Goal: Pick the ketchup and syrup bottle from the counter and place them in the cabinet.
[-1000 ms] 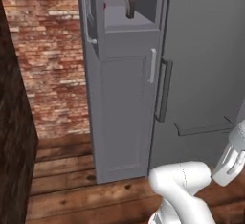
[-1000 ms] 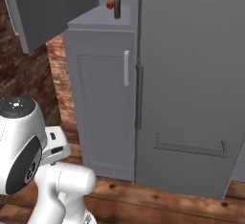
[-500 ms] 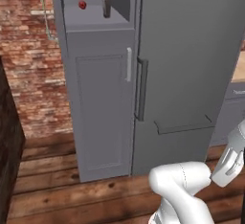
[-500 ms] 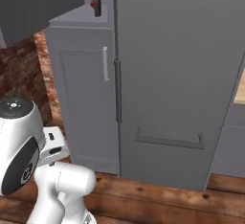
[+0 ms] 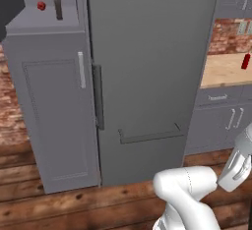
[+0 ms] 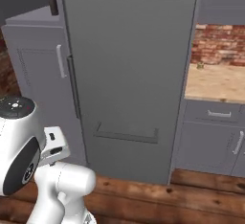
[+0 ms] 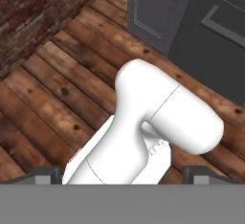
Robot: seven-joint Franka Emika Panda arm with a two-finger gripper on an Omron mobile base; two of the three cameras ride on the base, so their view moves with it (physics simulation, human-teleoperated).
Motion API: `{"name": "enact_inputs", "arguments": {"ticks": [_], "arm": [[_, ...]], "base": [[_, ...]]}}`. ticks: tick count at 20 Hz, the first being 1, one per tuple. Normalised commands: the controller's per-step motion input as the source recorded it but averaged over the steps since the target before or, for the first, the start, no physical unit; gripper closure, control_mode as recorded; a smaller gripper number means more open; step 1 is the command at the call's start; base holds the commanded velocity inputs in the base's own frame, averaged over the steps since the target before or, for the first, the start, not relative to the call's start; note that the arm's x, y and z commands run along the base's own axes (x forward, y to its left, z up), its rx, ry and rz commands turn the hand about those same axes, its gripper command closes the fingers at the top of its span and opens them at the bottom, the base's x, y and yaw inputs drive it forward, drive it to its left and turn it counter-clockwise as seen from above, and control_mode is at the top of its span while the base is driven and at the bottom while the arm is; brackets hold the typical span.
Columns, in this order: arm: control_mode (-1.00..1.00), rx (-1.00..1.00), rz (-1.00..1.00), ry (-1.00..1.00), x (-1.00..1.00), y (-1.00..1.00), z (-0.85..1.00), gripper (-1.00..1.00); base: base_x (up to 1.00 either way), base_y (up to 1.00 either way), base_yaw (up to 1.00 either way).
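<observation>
The syrup bottle (image 5: 57,0), dull brown-grey, stands upright on the inner shelf of the tall grey cabinet (image 5: 49,106), whose upper part is open; its edge also shows at the top left of the right base view (image 6: 53,3). The ketchup (image 5: 245,61), a slim bright red bottle, stands on the tan wooden counter (image 5: 221,71) at the far right. In the hand view my gripper (image 7: 123,174) is open, its dark fingertips (image 7: 48,174) far apart with nothing held, pointing down at the plank floor.
A wide flat grey fridge (image 5: 147,52) stands between cabinet and counter. A small round red thing (image 5: 41,6) lies on the shelf left of the syrup bottle. Grey drawers and doors (image 6: 215,137) sit under the counter (image 6: 215,82), and a small object (image 6: 200,65) rests on it.
The whole picture has shifted: the camera moved right, so cabinet and fridge slid left and the counter with the ketchup came into view. The gripper stays open.
</observation>
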Motion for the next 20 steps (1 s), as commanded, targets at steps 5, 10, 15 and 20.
{"name": "enact_inputs", "arguments": {"ticks": [5, 10, 15, 20], "arm": [[1.00, 0.00, 0.00, 0.00, 0.00, 0.00, 0.00, -1.00], [1.00, 0.00, 0.00, 0.00, 0.00, 0.00, 0.00, -1.00], [1.00, 0.00, 0.00, 0.00, 0.00, 0.00, 0.00, -1.00], [1.00, 0.00, 0.00, 0.00, 0.00, 0.00, 0.00, -1.00]], "base": [[0.06, -0.92, 0.00], [0.15, -0.92, 0.00], [0.18, -0.88, 0.00], [0.41, -0.84, 0.00]]}}
